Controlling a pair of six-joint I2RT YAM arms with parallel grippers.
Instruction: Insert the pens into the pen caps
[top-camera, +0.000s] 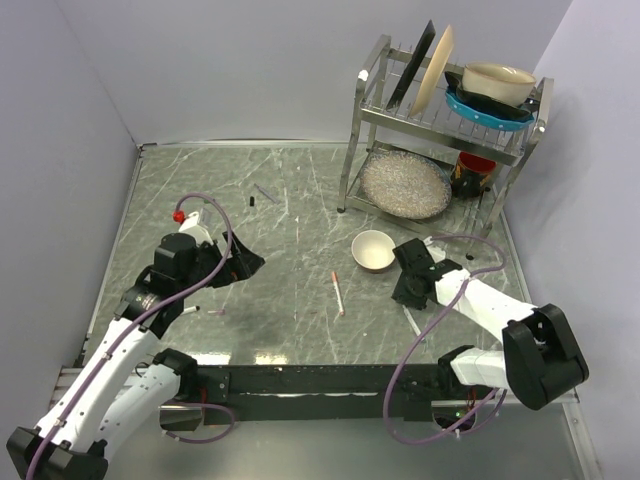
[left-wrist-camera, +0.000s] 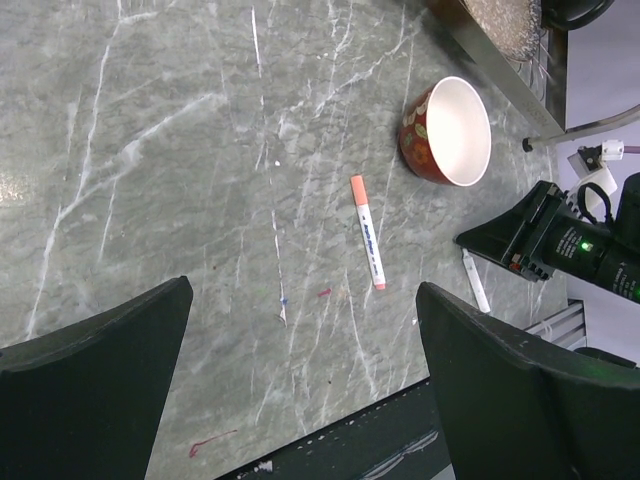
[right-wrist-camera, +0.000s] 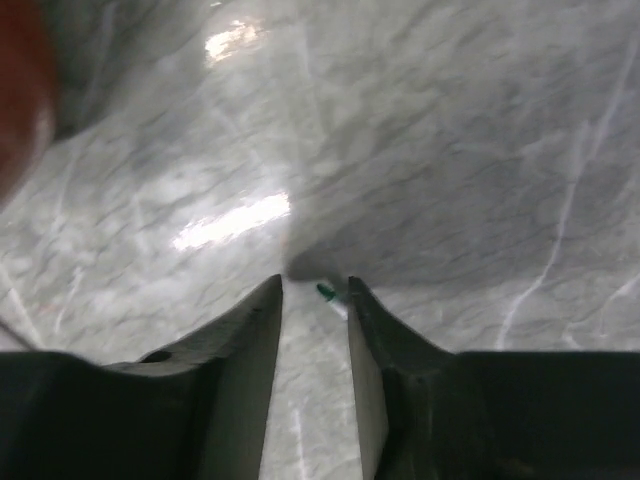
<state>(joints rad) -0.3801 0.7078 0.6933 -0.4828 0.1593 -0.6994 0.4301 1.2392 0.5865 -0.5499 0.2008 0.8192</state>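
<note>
- Table (top-camera: 300, 200): grey marble-look top; the bowl stands right of its middle.
- Rack (top-camera: 358, 120): just beyond the bowl, holding dishes; its lower shelf is partly hidden by a round mesh-like dish.
- Left gripper (left-wrist-camera: 302, 290): well left of the bowl, jaws spread wide, holding nothing and touching nothing.
- Right gripper (right-wrist-camera: 313, 283): just right of the bowl and low over the table. Its jaws are drawn narrow with a gap showing between them.
- Bowl (left-wrist-camera: 412, 125): red outside, white inside, with a pattern on its wall too small to make out.
- Pink pen (left-wrist-camera: 367, 232): lies flat just nearer than the bowl, orange-pink cap end toward it. The blue print on its white barrel is too small to read.
- Green pen (right-wrist-camera: 326, 291): its green end lies between the right fingertips, close to one finger, with no grip visible. In the left wrist view its white barrel sticks out from under that gripper, the rest hidden.
- Purple pen (top-camera: 265, 193): thin, lying left of and beyond the bowl.
- Black cap (top-camera: 252, 201): just beside the purple pen.
- Pink cap (top-camera: 216, 312): far left of the bowl, hard to make out.
</note>
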